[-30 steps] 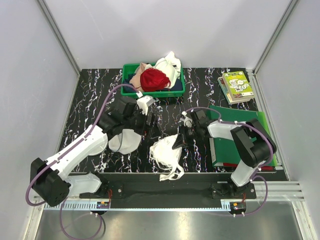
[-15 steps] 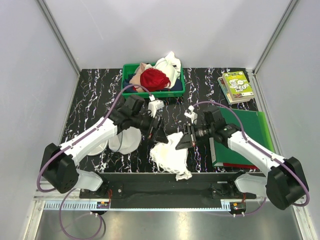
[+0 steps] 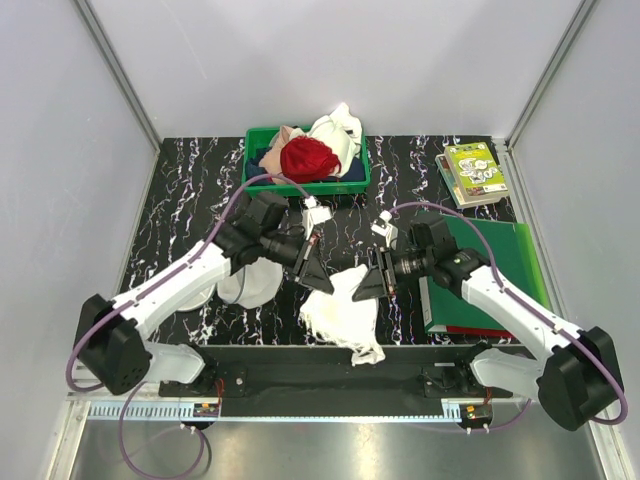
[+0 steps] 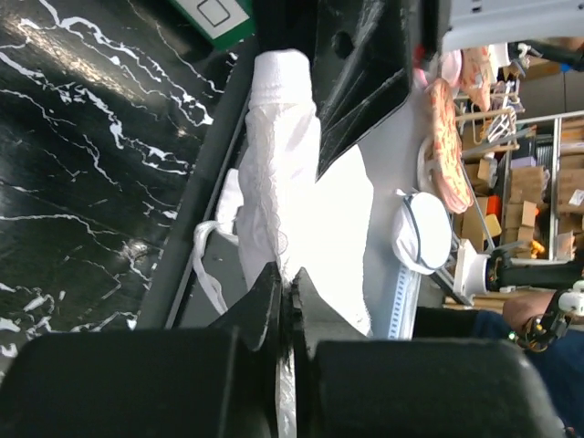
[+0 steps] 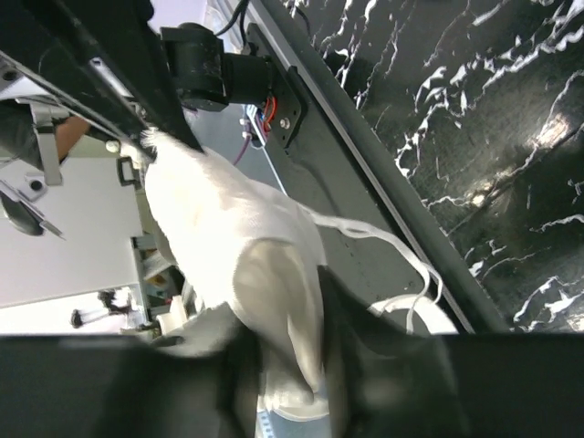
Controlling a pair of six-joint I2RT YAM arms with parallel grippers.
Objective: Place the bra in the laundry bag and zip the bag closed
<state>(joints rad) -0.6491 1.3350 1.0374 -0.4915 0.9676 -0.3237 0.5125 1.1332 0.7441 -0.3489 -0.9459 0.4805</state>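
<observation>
The white bra (image 3: 345, 305) hangs above the table's front edge, stretched between my two grippers, with a strap trailing toward the front rail. My left gripper (image 3: 320, 275) is shut on the bra's left edge. In the left wrist view its jaws (image 4: 288, 287) pinch a thin edge of the bra (image 4: 274, 164). My right gripper (image 3: 370, 280) holds the other side. In the right wrist view a fold of the bra (image 5: 228, 219) fills the gap in the gripper (image 5: 288, 306), whose fingers are blurred. The white laundry bag (image 3: 250, 285) lies on the table, partly hidden under my left arm.
A green bin (image 3: 306, 188) with a red garment (image 3: 308, 158) and pale cloths stands at the back. A book (image 3: 475, 172) lies at the back right. A green folder (image 3: 505, 255) lies under my right arm.
The left gripper moved right to the bra and closed on its edge. The right arm stretched out, lifting the bra slightly. The bra now hangs between both grippers.
</observation>
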